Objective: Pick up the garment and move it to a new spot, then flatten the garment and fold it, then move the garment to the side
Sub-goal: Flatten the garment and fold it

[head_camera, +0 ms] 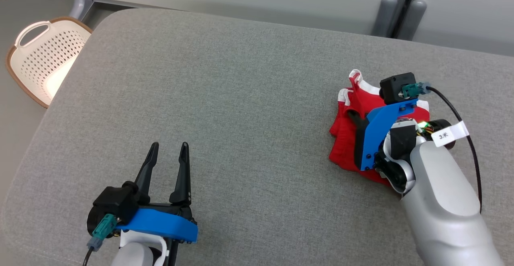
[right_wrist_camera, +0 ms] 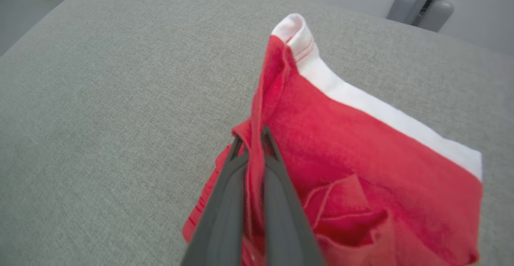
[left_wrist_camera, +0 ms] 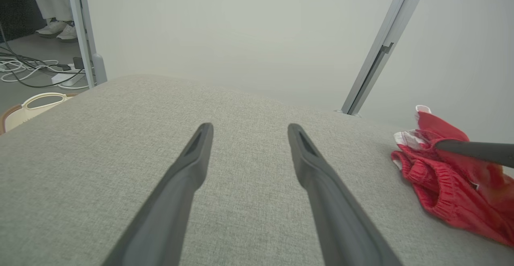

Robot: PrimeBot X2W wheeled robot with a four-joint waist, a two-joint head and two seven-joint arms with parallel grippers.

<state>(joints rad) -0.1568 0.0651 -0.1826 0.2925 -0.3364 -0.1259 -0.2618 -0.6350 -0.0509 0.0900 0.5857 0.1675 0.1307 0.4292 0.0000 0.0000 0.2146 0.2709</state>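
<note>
The garment (head_camera: 345,137) is a red piece with white trim, bunched on the right side of the grey cushioned surface (head_camera: 225,97). My right gripper (head_camera: 352,115) is shut on a fold of the garment (right_wrist_camera: 341,145), whose cloth is pinched between the two dark fingers (right_wrist_camera: 273,185) and pulled up into a ridge. My left gripper (head_camera: 167,147) hovers open over the bare surface at the lower left, far from the garment (left_wrist_camera: 449,181), with nothing between its fingers (left_wrist_camera: 180,181).
A cream perforated basket (head_camera: 44,53) sits on the floor past the surface's left edge. Grey posts (head_camera: 401,13) and a pale wall stand behind. In the left wrist view, cables (left_wrist_camera: 28,69) lie on the floor near a person's shoes (left_wrist_camera: 56,29).
</note>
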